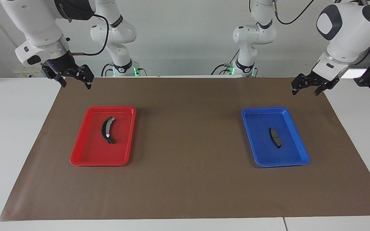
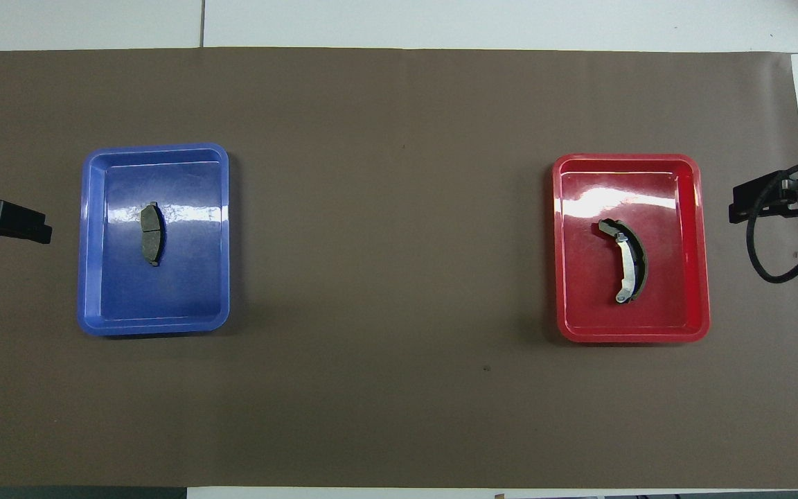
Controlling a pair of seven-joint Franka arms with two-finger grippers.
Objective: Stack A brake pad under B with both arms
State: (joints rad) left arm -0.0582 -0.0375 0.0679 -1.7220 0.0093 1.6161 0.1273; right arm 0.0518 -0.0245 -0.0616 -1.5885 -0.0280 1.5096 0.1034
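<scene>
Brown paper covers most of the white table (image 1: pixel 18 134), and in the facing view both arms hang raised over its robot-side corners, waiting. Taking the red tray (image 1: pixel 85 160) as landmark: B (image 1: pixel 107 130) lies inside it, on the tray floor a little nearer the robots than the tray's middle, resting on its curved edge so the silver band shows. The right gripper (image 1: pixel 74 81) hovers above the paper's edge just robot-side of the red tray, fingers parted and holding nothing, which suits a pick of B straight below its reach. Well apart from the red tray, toward the left arm's end, sits the blue tray (image 1: pixel 262 162) with the A brake pad (image 1: pixel 275 137) lying flat near its centre. The left gripper (image 1: pixel 312 87) hangs robot-side of that tray, fingers seemingly spread and empty, though they are small here.

From overhead, the red tray (image 2: pixel 700 242) again holds B (image 2: pixel 629 260), its arc bowed toward the right gripper (image 2: pixel 780 197) at the frame's edge. The blue tray (image 2: pixel 87 242) keeps the A brake pad (image 2: pixel 152 233) separate, so each arm has its own part. The left gripper (image 2: pixel 7 220) shows only its tip. Nothing is stacked yet; I judge the pad must be placed first.
</scene>
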